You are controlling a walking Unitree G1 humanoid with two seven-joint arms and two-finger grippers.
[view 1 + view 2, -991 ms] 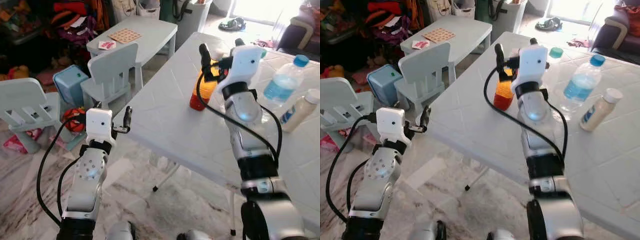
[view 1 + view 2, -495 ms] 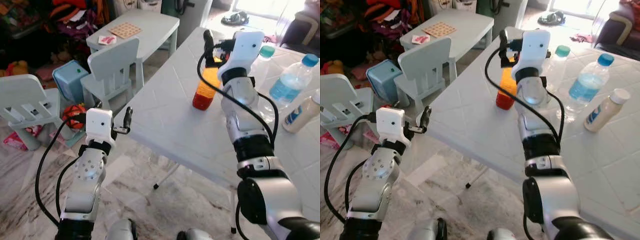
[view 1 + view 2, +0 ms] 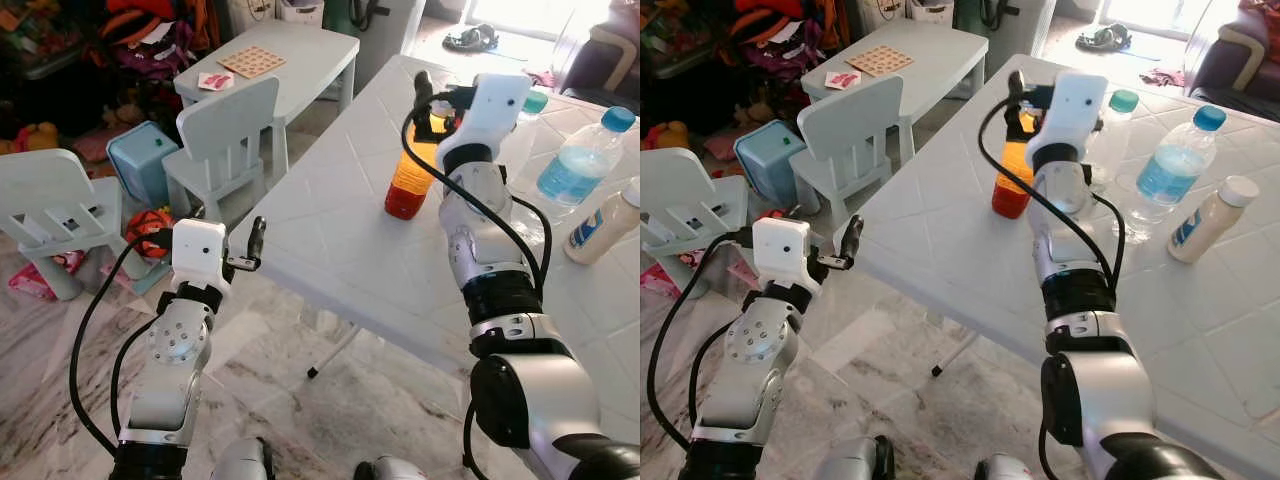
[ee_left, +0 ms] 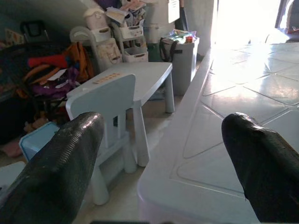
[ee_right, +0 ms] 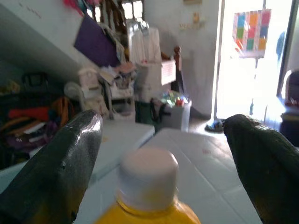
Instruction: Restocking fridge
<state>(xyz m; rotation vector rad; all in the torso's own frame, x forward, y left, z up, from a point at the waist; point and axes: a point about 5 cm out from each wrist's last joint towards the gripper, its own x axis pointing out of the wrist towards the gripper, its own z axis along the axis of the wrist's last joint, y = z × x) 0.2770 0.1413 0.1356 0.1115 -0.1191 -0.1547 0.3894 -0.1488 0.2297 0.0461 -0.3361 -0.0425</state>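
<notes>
We reach across a white tiled table (image 3: 340,250) with our right gripper (image 5: 161,140), its two black fingers (image 5: 51,172) spread wide on either side of an orange juice bottle (image 3: 411,175), whose white cap (image 5: 148,172) sits between them in the right wrist view without either finger visibly touching it. The bottle stands upright near the table's far left edge, yellow-orange above and red at its base.

Toward the table's right edge, three more containers stand upright: a clear bottle with a green cap (image 3: 1110,135), partly hidden behind our right arm; a water bottle with a blue cap and blue label (image 3: 1170,165); and, nearest that edge, a small cream-coloured bottle with a white cap (image 3: 1202,220). The three are near one another but apart.

Our left gripper (image 4: 163,158) hangs just off the table's near left corner, above the level of the top, its fingers (image 4: 60,168) held wide open with nothing between them.

Beyond that corner stand a pale child's chair (image 3: 225,145) and, behind it, a small pale table (image 3: 300,50) bearing a patterned card (image 3: 251,62). A second pale chair (image 3: 50,215) stands at the far left of the marbled floor (image 3: 300,420), with a light blue bin (image 3: 143,160) between the two chairs.
</notes>
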